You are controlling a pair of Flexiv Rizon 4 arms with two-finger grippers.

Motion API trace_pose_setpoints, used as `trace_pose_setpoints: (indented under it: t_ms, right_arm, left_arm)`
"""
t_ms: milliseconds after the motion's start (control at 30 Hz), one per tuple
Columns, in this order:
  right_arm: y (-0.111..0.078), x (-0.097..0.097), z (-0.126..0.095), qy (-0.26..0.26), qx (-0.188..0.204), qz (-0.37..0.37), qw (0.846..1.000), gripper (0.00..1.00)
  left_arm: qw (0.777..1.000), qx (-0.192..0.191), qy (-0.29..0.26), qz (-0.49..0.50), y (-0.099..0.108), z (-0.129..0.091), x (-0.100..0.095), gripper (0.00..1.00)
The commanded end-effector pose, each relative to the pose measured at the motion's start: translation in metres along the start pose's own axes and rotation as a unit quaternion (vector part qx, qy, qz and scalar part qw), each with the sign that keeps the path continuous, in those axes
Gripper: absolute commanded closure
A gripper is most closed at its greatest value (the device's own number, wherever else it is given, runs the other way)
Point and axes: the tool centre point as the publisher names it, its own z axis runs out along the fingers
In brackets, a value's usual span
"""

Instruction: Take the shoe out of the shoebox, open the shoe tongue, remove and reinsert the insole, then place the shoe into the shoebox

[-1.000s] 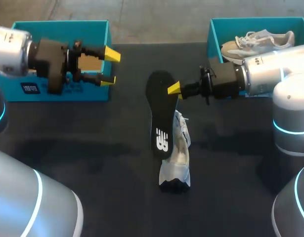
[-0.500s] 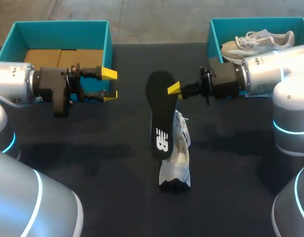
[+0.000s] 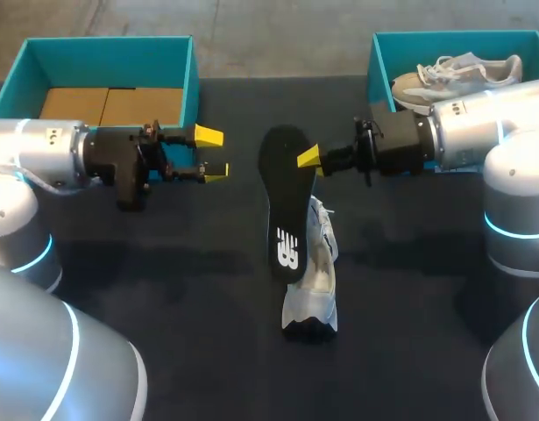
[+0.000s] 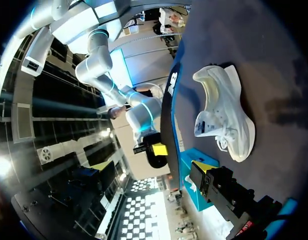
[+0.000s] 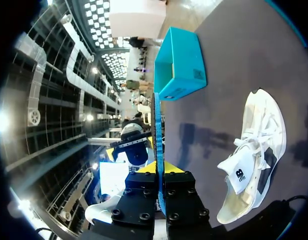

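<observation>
The shoe [image 3: 311,281] lies out on the worktop [image 3: 164,263], its insole [image 3: 282,202] already removed and pinched in the right gripper [image 3: 309,160], the left gripper [image 3: 213,154] spread empty nearby; reinserting and boxing are not yet done.

Black matte table [image 3: 164,289], soft shadows
</observation>
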Motion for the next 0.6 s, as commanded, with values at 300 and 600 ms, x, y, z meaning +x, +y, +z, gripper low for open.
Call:
trace_pose_setpoints:
  t_ms: [300, 600]
  right_arm:
    - [-0.001, 0.0, 0.001, -0.001, -0.001, 0.0, 1.0, 1.0]
    - [-0.001, 0.0, 0.001, -0.001, -0.001, 0.0, 1.0, 1.0]
  left_arm:
    - [1.0, 0.004, 0.005, -0.007, -0.001, 0.009, 0.004, 0.0]
    - [0.999, -0.025, 0.008, -0.044, -0.015, 0.025, 0.022, 0.0]
